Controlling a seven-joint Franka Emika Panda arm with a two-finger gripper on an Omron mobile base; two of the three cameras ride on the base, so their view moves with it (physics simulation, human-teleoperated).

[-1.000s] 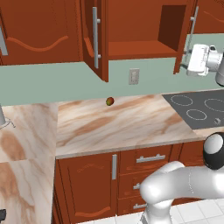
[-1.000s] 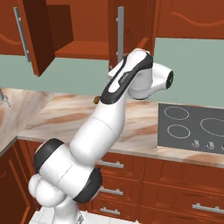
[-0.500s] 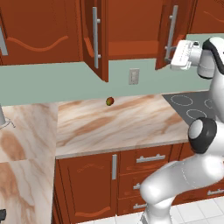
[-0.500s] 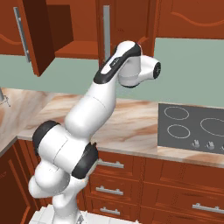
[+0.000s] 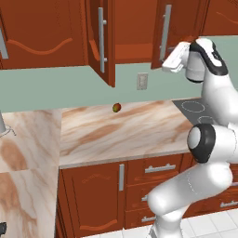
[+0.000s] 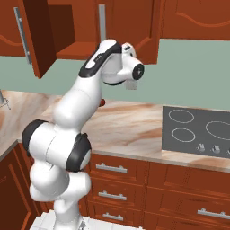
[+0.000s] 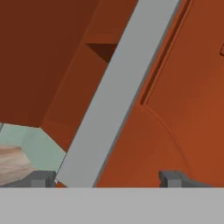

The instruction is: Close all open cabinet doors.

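A: Report the surroundings first.

B: A marble-patterned bench (image 5: 121, 130) runs under the wall cabinets. A small round fruit (image 5: 116, 108) lies on it near the green back wall, below a white wall outlet (image 5: 142, 81). A black cooktop (image 6: 197, 130) is set into the bench to the right. Drawer fronts (image 6: 112, 168) with short horizontal handles sit below the bench.

A: And the cabinet doors?

B: The left cabinet door (image 5: 103, 39) stands wide open, swung out edge-on toward the left base camera, its bar handle facing left. The right cabinet door (image 5: 165, 32) is nearly shut, its silver handle just beside the arm's hand. Between them the cabinet interior is exposed.

A: The claw?

B: The claw (image 7: 107, 177) has its fingertips (image 7: 173, 178) spread apart, clamped on nothing. The silver handle (image 7: 118, 92) of the right door crosses diagonally between them, close in front of the camera.

A: Differences between views?

B: The right base view shows the open door (image 6: 38, 36) from its inner side, while the arm's upper link hides the lower left part of the right door. The hand view alone shows the finger spacing; both base views hide it behind the hand.
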